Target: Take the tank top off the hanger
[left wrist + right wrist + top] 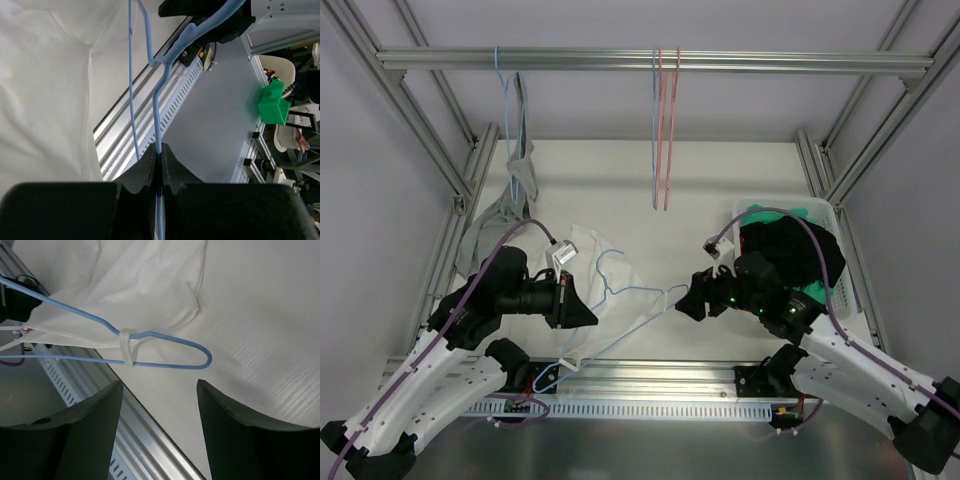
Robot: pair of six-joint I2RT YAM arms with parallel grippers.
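The left gripper (pixel 160 152) is clamped tight on the wire of the blue hanger (pixel 157 125), holding it above the near side of the table (pixel 720 190). The white tank top (pixel 140 285) lies crumpled on the table under and beyond the hanger, left of centre. One narrow strap (pixel 127 347) is looped around both wires of the hanger close to its rounded end. That end points at the right gripper (pixel 159 387), whose jaws stand apart with nothing between them, just short of the wire. On the right side of the table sits a white bin (pixel 842 285) heaped with dark clothes (pixel 800 250) over something green (pixel 760 215). Along the back, an overhead rail (pixel 770 62) carries a second blue hanger (pixel 507 90) with a grey garment (pixel 505 200) drooping down to the table's left edge. At the middle of the rail hang a bare blue hanger (pixel 656 130) and two bare pink hangers (pixel 670 130) side by side. A small white tag (pixel 563 255) sits by the left wrist, but any print on it is too small to read. The table top is white with a faint grain, edged along the near side by a slotted aluminium strip (pixel 650 407) and framed by aluminium posts, with plain pale walls around it. Past the table's near edge, the left wrist view shows a grey floor and a bright green block (pixel 272 102) among blurred furniture.
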